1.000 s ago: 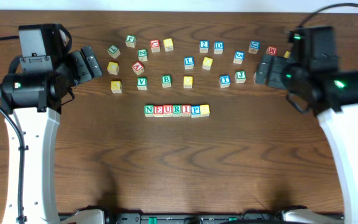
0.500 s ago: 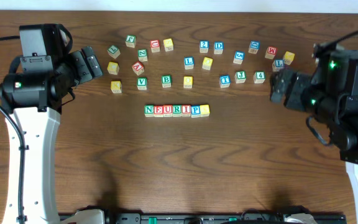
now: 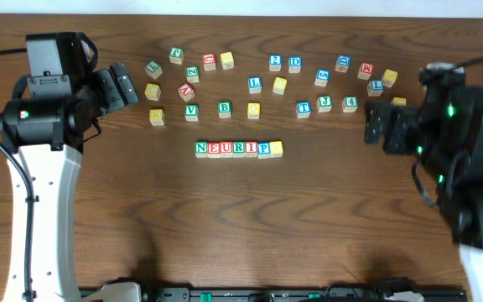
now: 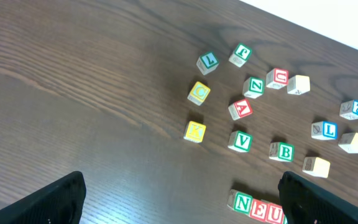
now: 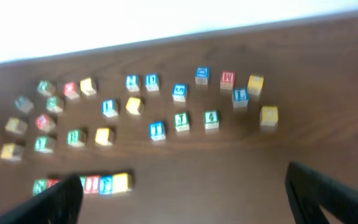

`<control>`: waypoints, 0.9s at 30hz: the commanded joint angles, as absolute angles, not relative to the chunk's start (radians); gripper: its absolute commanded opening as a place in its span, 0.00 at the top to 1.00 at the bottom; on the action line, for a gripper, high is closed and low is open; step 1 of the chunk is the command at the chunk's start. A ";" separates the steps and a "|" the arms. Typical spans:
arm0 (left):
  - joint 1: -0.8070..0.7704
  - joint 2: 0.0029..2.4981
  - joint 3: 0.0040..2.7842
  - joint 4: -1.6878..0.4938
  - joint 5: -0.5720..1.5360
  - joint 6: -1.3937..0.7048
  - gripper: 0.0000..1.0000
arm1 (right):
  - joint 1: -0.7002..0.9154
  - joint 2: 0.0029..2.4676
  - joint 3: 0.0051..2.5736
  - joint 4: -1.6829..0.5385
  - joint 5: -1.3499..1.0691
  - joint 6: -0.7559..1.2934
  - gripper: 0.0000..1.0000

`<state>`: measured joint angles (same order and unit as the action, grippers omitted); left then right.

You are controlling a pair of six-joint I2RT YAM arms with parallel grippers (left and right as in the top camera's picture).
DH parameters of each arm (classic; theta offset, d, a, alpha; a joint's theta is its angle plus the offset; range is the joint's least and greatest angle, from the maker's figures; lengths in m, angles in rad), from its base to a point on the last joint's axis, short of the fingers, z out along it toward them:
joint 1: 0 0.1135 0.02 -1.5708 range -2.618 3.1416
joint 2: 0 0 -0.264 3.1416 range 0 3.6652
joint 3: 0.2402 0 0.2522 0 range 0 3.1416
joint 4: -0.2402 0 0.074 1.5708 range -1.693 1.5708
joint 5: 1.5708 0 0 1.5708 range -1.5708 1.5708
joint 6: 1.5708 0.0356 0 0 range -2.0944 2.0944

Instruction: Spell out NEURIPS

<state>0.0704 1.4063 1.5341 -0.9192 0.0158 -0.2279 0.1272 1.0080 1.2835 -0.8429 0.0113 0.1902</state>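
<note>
**While the Row Lies Unheld: Disturbance Hazards**

Although the NEURIPS row (image 3: 238, 148) lies at the middle of the worktop (image 3: 241, 226), seven cubes touching side by side, nothing restrains it. At the far left the left claw (image 3: 122, 84) hangs with jaws apart, holding nothing. At the right the right claw (image 3: 371, 126) is also spread and empty, well apart from the row.

1. A low arm sweep across the centre pushes the row out of line or splits it.
2. The right claw sits near the yellow cube (image 3: 399, 102) and the green 4 cube (image 3: 350, 104); a careless move scatters them.
3. The last cube (image 3: 276, 148) shows a yellow face with no legible letter. If it is not S, the word is wrong.
</note>
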 commanded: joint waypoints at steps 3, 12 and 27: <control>0.074 1.407 1.543 -0.924 0.007 -0.215 0.02 | 0.073 0.725 0.985 -0.643 0.023 0.121 0.01; 0.074 1.407 1.543 -0.923 0.007 -0.215 0.03 | -0.025 0.311 0.483 -0.326 0.007 0.094 0.01; 0.074 1.407 1.543 -0.924 0.007 -0.215 0.02 | -0.025 0.004 0.042 -0.148 -0.079 0.088 0.01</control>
